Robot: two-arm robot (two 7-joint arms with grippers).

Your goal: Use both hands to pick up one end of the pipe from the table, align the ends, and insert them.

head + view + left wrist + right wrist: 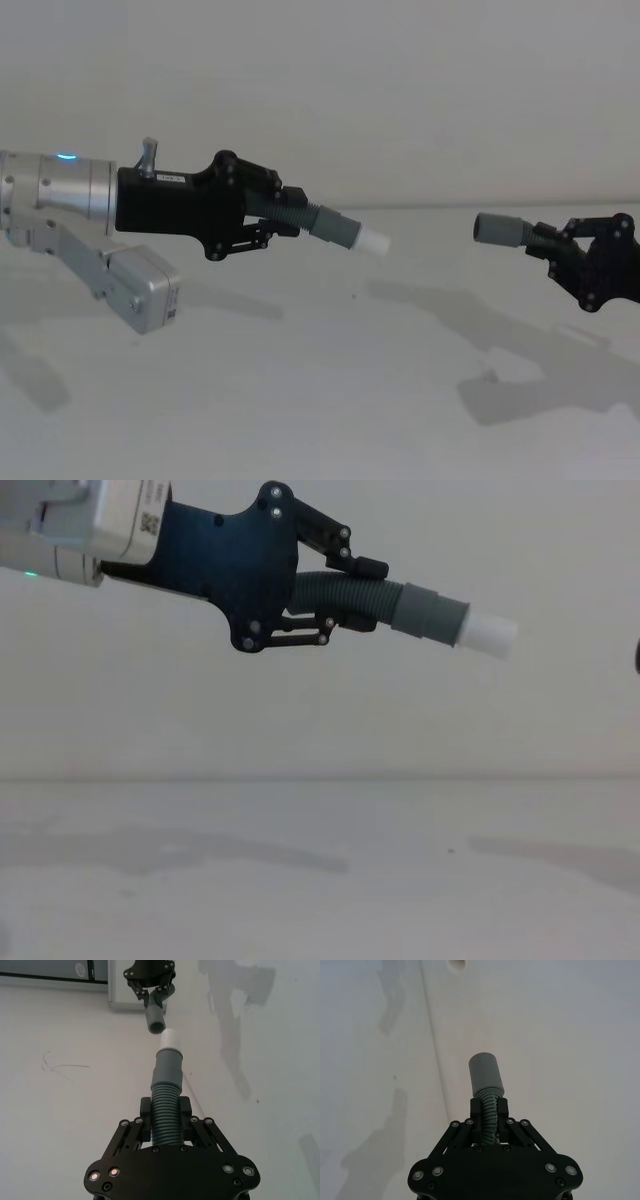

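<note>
Left gripper [288, 212]: we see it clamped on the white-tipped piece [340, 229].
Right gripper [545, 240]: clamped on the socket piece [500, 229], its body cut off at the frame edge.

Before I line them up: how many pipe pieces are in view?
2. The white-tipped piece is in the left gripper; the socket piece in the right gripper, ends facing, apart.

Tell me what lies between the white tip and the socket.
Nothing: in the head view the stretch from white tip to socket is bare air, with only the table behind.
</note>
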